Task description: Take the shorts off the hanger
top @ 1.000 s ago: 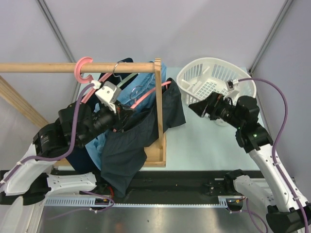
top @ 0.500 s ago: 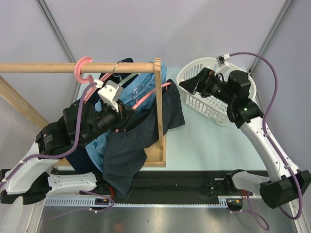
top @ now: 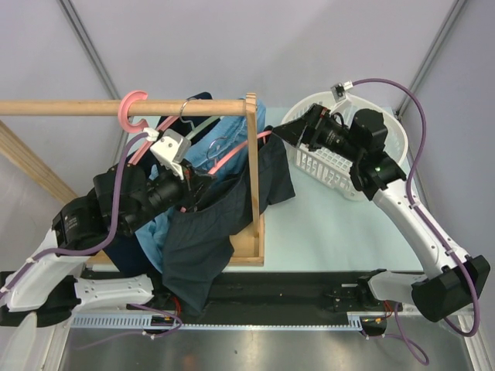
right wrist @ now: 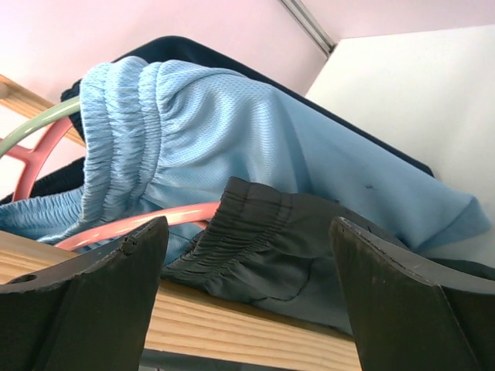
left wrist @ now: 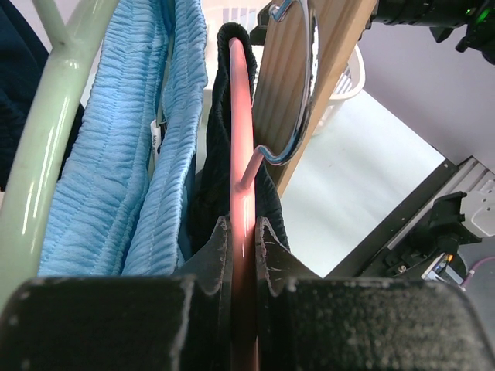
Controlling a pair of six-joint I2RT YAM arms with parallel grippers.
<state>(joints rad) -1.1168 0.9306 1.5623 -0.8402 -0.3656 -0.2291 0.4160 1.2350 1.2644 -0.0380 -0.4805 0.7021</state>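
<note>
Overhead, left tool [top: 193,187] tips lost among the charcoal shorts [top: 197,247]; wooden rail [top: 77,107] runs off the left edge. Wrist view: pink hanger [left wrist: 242,154] exits bottom edge; left tool [right wrist: 246,232] fingers [right wrist: 85,309] blurred, cropped.

Pale table with a basket and a rack foot on it

The pale blue-green table [top: 332,224] carries a white slatted basket [top: 329,166] at its far right, directly under and behind the right gripper [top: 292,135], whose tips reach just past the basket's left rim. A flat wooden rack foot [top: 249,251] rests on the table nearer the arm bases, below the right gripper and right of the left gripper [top: 197,188].
</note>
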